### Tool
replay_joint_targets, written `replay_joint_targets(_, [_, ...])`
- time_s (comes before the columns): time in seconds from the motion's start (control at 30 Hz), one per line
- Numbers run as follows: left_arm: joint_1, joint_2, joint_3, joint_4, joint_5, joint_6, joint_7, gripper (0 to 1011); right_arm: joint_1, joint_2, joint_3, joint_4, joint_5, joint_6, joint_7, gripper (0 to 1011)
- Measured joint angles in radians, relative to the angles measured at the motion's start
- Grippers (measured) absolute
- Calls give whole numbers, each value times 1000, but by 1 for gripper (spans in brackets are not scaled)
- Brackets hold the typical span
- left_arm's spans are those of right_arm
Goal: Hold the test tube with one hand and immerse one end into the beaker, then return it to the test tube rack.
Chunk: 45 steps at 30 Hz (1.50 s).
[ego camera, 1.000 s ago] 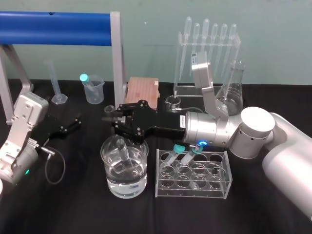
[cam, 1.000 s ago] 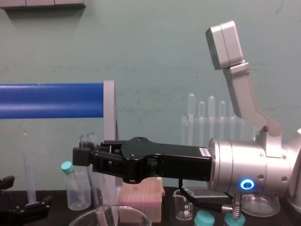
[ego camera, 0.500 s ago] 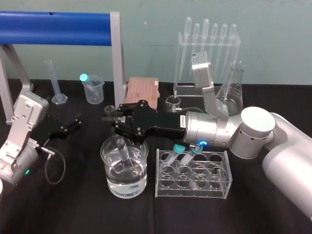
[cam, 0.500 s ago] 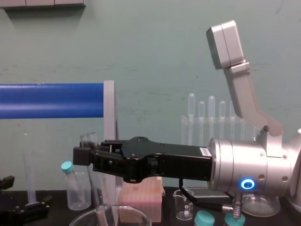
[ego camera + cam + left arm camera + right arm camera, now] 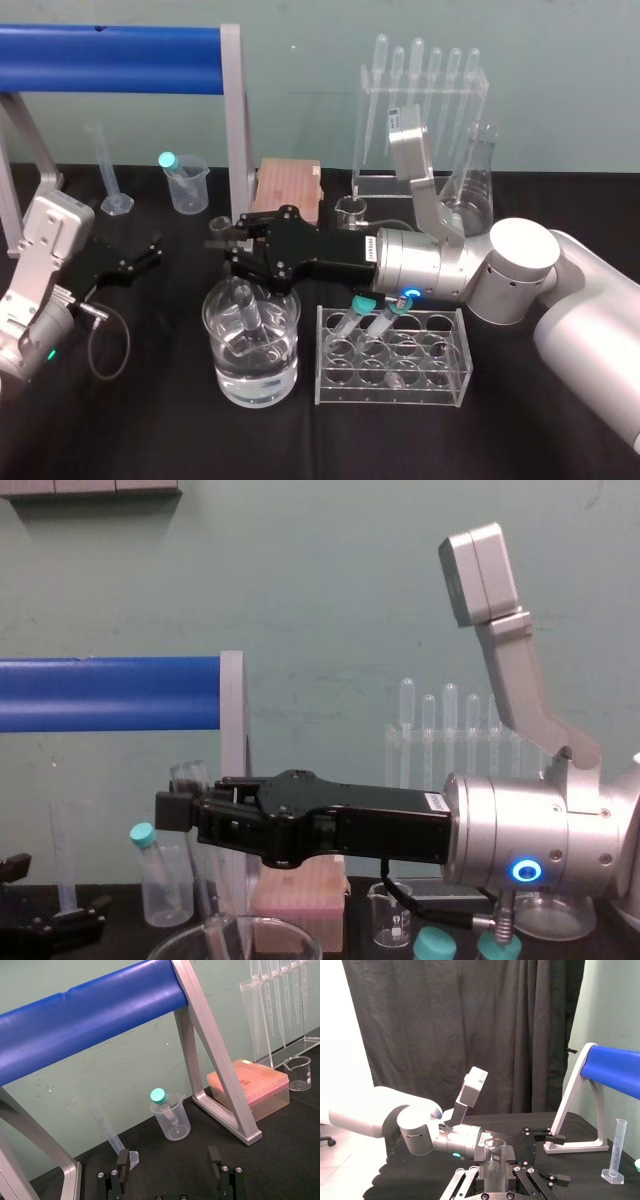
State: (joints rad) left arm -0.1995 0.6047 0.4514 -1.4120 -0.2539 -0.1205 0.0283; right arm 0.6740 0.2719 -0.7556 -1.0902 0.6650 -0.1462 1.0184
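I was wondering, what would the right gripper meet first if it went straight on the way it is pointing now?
Probably the left gripper. The right gripper, holding the test tube in the beaker, points straight toward it with nothing visible between them, though depth is hard to judge.

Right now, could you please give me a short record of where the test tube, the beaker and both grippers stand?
test tube: tilted, lower end inside the beaker
beaker: part-filled with clear liquid, left of the test tube rack
right gripper: above the beaker, fingers shut on the test tube
left gripper: parked far left, fingers open
test tube rack: holds two teal-capped tubes
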Motion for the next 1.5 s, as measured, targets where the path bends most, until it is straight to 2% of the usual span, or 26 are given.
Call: replay_joint_targets(1.5, [0,0,0,0,0,0,0,1000,0,0,0,0,0,0,0,226])
